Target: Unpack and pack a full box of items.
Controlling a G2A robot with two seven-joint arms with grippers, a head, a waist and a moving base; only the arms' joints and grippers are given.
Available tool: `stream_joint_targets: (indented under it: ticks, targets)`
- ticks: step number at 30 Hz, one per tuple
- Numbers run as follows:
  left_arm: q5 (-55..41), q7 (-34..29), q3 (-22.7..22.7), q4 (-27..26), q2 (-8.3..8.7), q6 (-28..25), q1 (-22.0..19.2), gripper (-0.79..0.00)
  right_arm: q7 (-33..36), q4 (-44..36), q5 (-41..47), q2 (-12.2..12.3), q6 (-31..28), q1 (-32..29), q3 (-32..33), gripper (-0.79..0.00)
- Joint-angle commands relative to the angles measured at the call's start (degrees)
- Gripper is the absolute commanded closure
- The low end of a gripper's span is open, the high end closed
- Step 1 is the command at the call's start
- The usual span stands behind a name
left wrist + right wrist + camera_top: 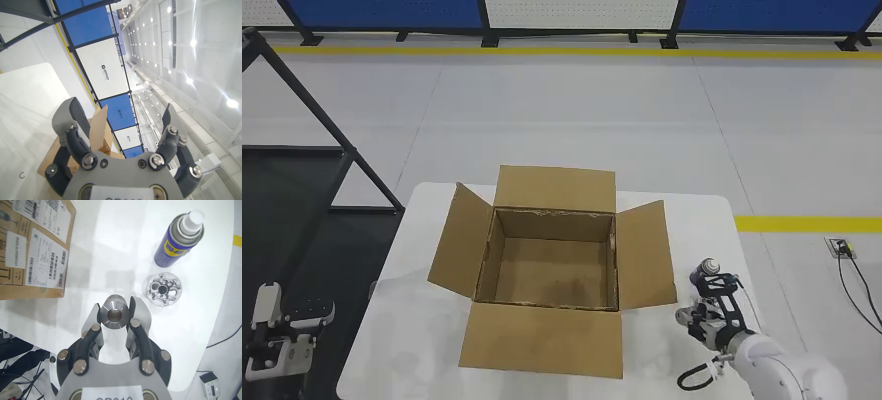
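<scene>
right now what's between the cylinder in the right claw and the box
Only bare white table lies between the cylinder and the box flap, as the right wrist view shows.

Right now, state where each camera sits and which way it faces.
Top view: above the arms, facing down at the open box on the table; right arm shows.
Left wrist view: left wrist, tilted up toward ceiling; open left gripper shows.
Right wrist view: right wrist, facing down at table; right gripper clamps a metal cylinder.
Shared: all show the box.
</scene>
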Motion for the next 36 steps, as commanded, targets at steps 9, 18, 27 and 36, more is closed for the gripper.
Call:
stream_joint_targets:
  ticks: [9, 18, 27, 36]
  targets:
    - [0.0, 0.0, 0.0, 0.0, 0.0, 0.0, 0.0, -0.785, 0.98, 4.87, -5.35, 0.25, 4.79, 3.96, -4.52, 0.0]
    - [0.0, 0.0, 0.0, 0.0, 0.0, 0.0, 0.0, -0.785, 0.89, 7.58, -7.72, 0.42, 8.02, 4.83, -6.24, 0.0]
    - [0.0, 0.0, 0.0, 0.0, 0.0, 0.0, 0.0, -0.785, 0.37, 10.58, -8.33, 0.49, 9.47, 6.16, -8.1, 0.0]
    - [0.0, 0.0, 0.0, 0.0, 0.0, 0.0, 0.0, -0.785, 0.24, 11.75, -7.8, 0.64, 9.83, 6.97, -8.89, -0.302]
